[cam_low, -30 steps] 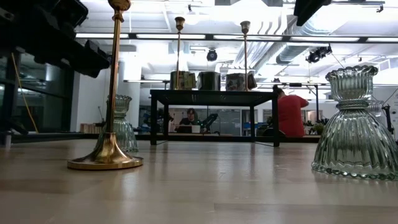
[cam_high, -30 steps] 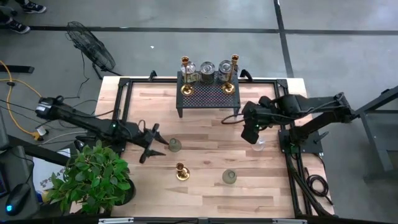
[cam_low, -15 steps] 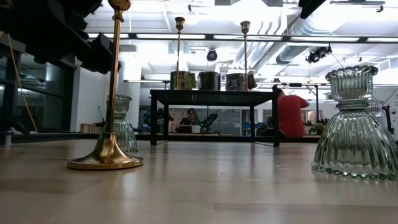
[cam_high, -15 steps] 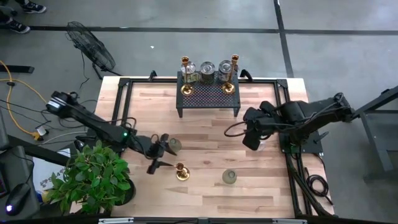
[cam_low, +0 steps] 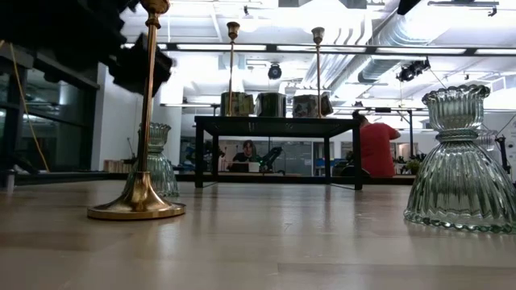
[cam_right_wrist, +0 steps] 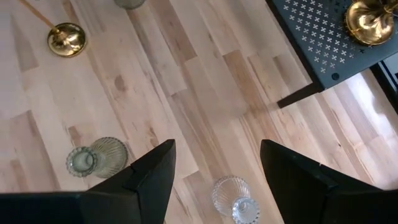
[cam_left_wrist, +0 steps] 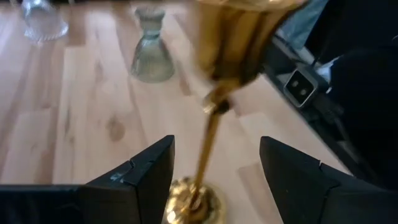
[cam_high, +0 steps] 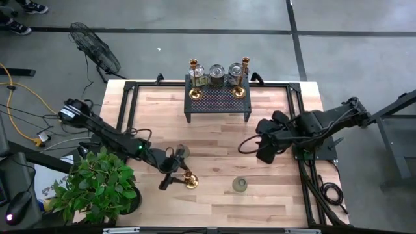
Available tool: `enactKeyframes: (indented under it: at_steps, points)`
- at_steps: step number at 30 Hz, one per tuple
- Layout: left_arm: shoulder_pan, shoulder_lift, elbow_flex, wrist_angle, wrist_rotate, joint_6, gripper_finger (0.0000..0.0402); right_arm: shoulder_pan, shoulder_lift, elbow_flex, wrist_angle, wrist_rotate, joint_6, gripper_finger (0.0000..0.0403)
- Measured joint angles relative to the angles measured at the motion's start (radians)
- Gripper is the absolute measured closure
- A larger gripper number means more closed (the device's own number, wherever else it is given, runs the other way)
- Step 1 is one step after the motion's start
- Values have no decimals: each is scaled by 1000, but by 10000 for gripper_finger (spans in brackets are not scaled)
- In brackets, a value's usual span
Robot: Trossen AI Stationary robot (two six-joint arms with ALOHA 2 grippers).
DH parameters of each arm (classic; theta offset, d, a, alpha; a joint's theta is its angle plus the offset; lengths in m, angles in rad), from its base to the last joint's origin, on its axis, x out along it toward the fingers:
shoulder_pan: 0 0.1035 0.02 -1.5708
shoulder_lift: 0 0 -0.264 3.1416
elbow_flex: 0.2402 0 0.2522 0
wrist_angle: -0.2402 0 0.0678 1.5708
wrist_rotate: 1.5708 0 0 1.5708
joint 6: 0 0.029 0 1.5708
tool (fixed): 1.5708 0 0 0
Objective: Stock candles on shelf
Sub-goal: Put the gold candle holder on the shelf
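Observation:
A tall brass candlestick (cam_high: 189,180) stands on its round base near the table's front. My left gripper (cam_high: 174,171) is open, with one finger on either side of the slim stem (cam_left_wrist: 208,140), clear of it. A grey-green ribbed glass candle (cam_high: 182,151) stands just beyond the candlestick, and another (cam_high: 240,185) to its right. My right gripper (cam_high: 266,149) hangs open above a clear glass candle (cam_right_wrist: 233,196). The black mesh shelf (cam_high: 218,99) stands at the far middle. It carries two brass candlesticks (cam_high: 194,92) and three jar candles (cam_high: 216,73).
A leafy potted plant (cam_high: 97,185) stands at the near left corner beside my left arm. Black frame rails (cam_high: 127,107) run along the table's edges. Bare wood lies between the shelf and the candles. A person in red (cam_low: 377,149) is in the room beyond.
My left gripper has gone toward the table's near edge and to the right, past the grey-green glass candle, until its open fingers flank the brass candlestick's stem. My right gripper has swung a little toward the near edge. No candle has moved.

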Motion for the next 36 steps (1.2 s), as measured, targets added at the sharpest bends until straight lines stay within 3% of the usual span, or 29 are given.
enactKeyframes:
  at_steps: [9,20,36]
  points:
    - [-58,18,0,98,-162,-1,171,62,0,0,0,51,27,176]
    - [-55,19,0,92,-174,-26,178,111,0,0,-1,105,68,176]
    - [-55,19,0,91,-168,-26,337,111,0,0,-2,106,74,176]
